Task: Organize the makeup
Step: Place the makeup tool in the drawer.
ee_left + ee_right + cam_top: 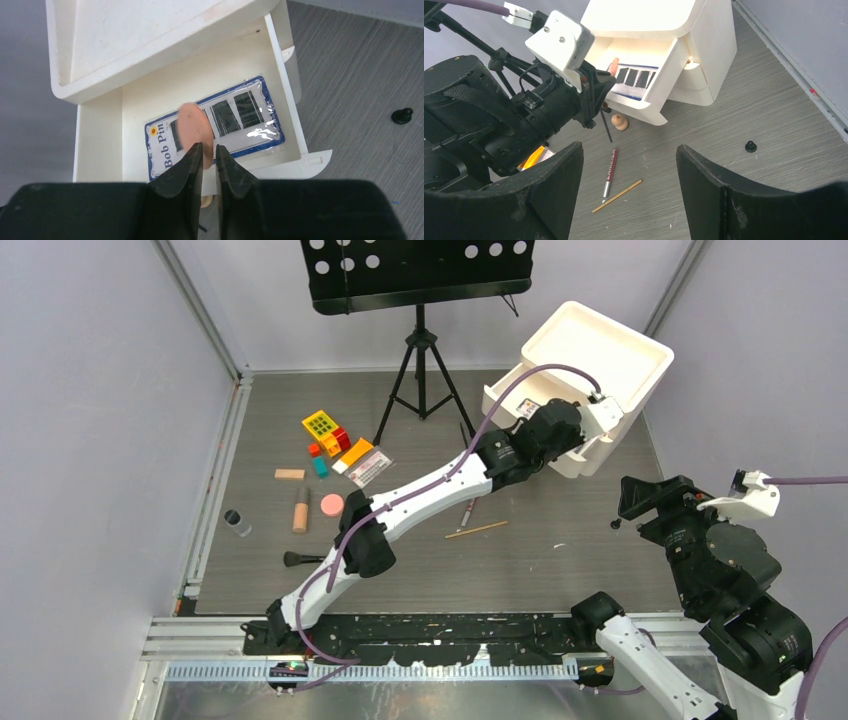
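- One grey, plank-grained worktop (560,560) beneath everything, boxed in by pale lilac walls (90,440) at the back and both sides.
- Along the left edge, a metal rail (215,480); along the near edge, a black slotted strip (450,630).
- At the back: black music stand (420,275) on its tripod, just left of the white drawer box (600,355) in the far right corner.
- Uppermost drawer (286,100): open, with a blue-edged bob pin card (235,120) flat inside.
- Left pincer (209,150): hangs over that drawer, almost closed, nips the near end of a peach oval piece (192,127) above the card.
- Right pincer (629,195): gapes wide, holds nothing, hovers over the right side.
- Far left, well apart from the box: pink round compact (332,504), tan tube (300,510), black brush (298,559), clear black-capped bottle (237,523), near coloured toy blocks (325,430).
- Before the box: dark red pencil (611,167), tip just beside a thin tan stick (617,196); small wooden knob (620,121) close to the drawer front; black stud (750,146) alone to the right.
- Open room across the near middle and right; left arm (430,490) slants over the centre.
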